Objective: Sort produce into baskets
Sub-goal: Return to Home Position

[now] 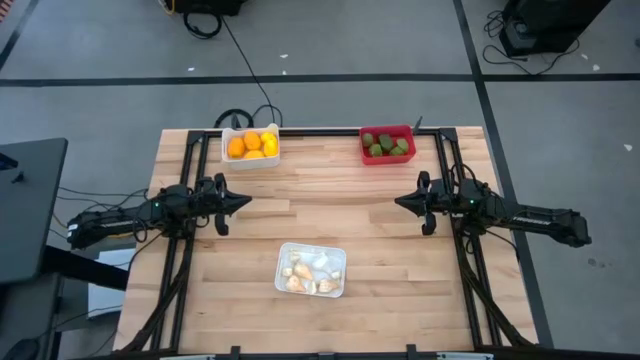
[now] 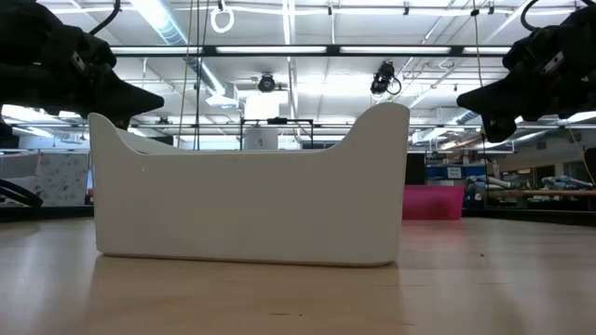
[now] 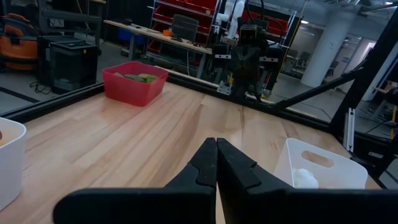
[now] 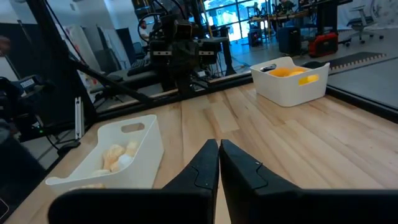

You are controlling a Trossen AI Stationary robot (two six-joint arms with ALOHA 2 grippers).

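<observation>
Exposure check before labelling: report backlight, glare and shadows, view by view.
Low view: ceiling strip lights backlight the scene, so the left tool and right tool read as black silhouettes either side of the white tray. High view: even light, no hard shadows on the table. Right wrist view: the far windows glare bright.

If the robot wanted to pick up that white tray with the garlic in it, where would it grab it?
Probably by an end wall of the white tray, at its handle slot. The ends rise above the long sides, so a thin wall stands free to pinch from above, one finger inside, one outside, clear of the garlic.
</observation>
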